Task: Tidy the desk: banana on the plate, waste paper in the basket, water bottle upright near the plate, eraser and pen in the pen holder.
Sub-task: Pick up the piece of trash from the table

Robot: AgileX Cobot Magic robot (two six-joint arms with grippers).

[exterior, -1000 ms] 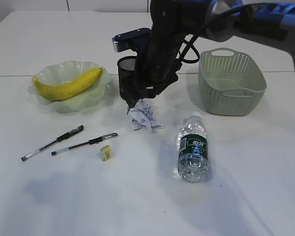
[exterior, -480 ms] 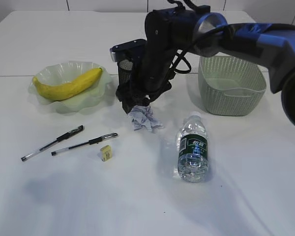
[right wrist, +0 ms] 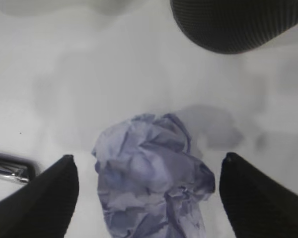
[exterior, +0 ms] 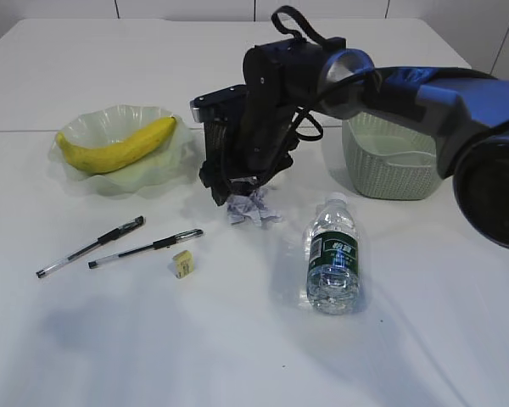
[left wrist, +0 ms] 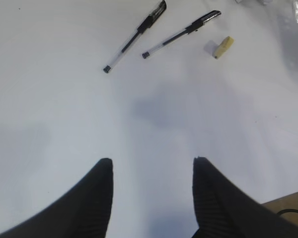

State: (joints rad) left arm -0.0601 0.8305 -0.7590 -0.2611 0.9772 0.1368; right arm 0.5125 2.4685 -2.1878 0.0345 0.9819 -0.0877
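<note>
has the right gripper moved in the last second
Yes. The right gripper has come down toward the waste paper, judged against the pen holder behind it; its jaws are open around the paper.

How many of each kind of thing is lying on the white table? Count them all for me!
Banana: 1
Plate: 1
Pens: 2
Eraser: 1
Crumpled paper: 1
Water bottle: 1
Basket: 1
Pen holder: 1
Total: 9
</note>
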